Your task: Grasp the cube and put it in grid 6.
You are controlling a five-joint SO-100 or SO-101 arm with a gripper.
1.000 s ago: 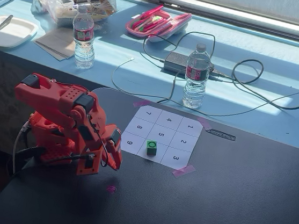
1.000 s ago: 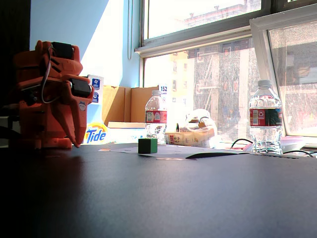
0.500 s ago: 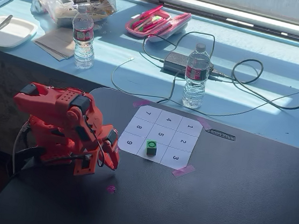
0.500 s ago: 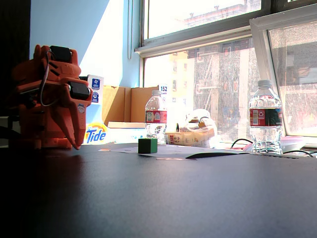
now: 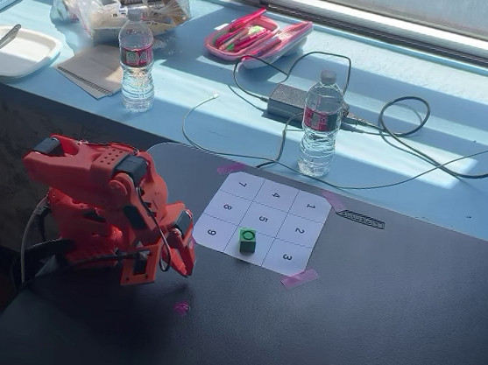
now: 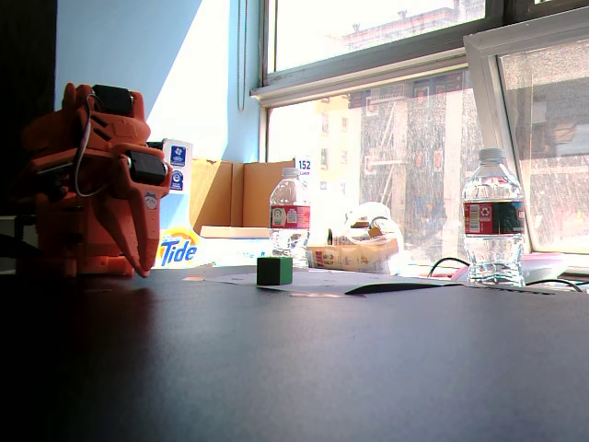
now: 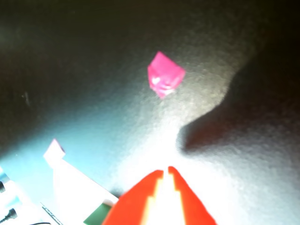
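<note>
Hard window sunlight, strong contrast, one view soft.

Sun through the window (image 6: 396, 120) overexposes the glass and backlights my arm (image 6: 97, 180). In a fixed view the table (image 5: 404, 324) sits in shadow at lower right. My wrist view is blurred, with glare at centre and dark corners.

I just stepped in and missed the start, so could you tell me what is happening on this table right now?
An orange robot arm sits folded at the edge of the dark table, its gripper pointing down near a small pink marker, holding nothing, fingertips nearly together. The green cube already rests on the numbered paper sheet, on the square between 9 and 3, which should be grid 6. Two water bottles stand on the blue surface behind.
</note>
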